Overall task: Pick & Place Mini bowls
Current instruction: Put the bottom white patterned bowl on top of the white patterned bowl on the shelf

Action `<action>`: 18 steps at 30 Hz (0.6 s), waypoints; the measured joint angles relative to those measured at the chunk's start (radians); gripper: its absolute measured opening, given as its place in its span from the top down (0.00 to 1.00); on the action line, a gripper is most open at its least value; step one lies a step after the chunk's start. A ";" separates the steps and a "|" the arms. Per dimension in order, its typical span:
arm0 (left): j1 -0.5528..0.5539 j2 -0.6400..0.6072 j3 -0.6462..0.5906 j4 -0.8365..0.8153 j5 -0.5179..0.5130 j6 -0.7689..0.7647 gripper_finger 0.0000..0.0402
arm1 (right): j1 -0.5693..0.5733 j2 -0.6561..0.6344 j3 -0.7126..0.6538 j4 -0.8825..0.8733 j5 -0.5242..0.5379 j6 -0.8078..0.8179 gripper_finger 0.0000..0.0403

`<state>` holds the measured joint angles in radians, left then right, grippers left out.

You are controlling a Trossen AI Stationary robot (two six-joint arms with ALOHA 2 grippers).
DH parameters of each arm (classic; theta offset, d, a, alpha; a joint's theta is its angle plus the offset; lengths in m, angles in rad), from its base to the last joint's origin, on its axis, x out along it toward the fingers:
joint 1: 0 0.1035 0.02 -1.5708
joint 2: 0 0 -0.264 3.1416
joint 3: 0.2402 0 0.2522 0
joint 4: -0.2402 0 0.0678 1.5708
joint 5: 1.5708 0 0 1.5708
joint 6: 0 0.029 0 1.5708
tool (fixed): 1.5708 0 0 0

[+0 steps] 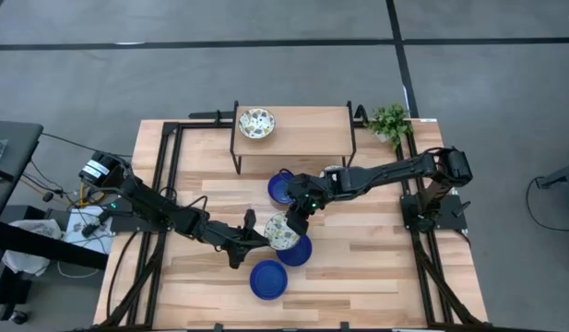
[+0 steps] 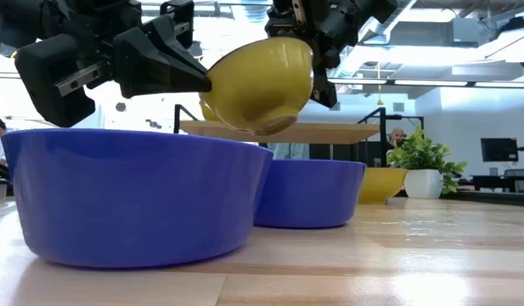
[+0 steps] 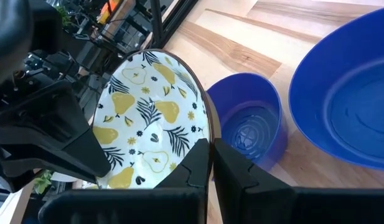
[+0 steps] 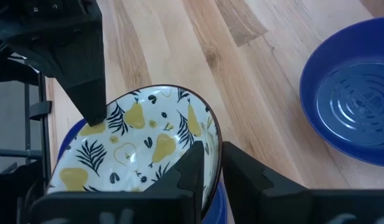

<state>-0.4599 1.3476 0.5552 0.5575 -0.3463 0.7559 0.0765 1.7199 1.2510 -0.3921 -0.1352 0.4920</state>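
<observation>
Holding a patterned bowl in the air over the bench, both grippers meet near mid-bench. The left gripper comes in from the left, its jaws together on the bowl's rim; the left wrist view shows the rim pinched between the two fingers. The right gripper reaches from the right and straddles the opposite rim, one finger inside and one outside; its jaws look slightly apart, and I cannot tell whether they clamp the rim.

The bowl is cream inside with a yellow pear and dark leaf print, yellow outside in the low view, tilted, clear of the surface. Directly below it sits a blue bowl, partly hidden. A second blue bowl stands just beside that one, nearer the front edge. A third blue bowl lies behind the right gripper, partly covered by the arm.

Another patterned bowl rests on a raised wooden shelf at the back. A potted plant stands at the back right corner.
</observation>
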 joint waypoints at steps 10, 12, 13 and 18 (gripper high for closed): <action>0.000 0.000 0.000 0.000 -0.003 -0.006 0.98 | -0.009 0.000 0.000 -0.020 0.000 -0.006 0.87; 0.001 0.000 0.000 -0.001 -0.006 -0.007 0.98 | -0.013 0.000 0.000 -0.026 0.000 -0.006 0.87; 0.001 0.000 0.000 -0.001 -0.008 -0.007 0.98 | -0.013 0.000 0.000 -0.028 0.000 -0.006 0.87; 0.000 0.000 0.000 -0.002 -0.007 -0.007 0.98 | -0.013 0.000 0.000 -0.030 0.000 -0.006 0.86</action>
<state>-0.4595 1.3479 0.5552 0.5555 -0.3534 0.7486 0.0635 1.7199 1.2507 -0.4224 -0.1356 0.4858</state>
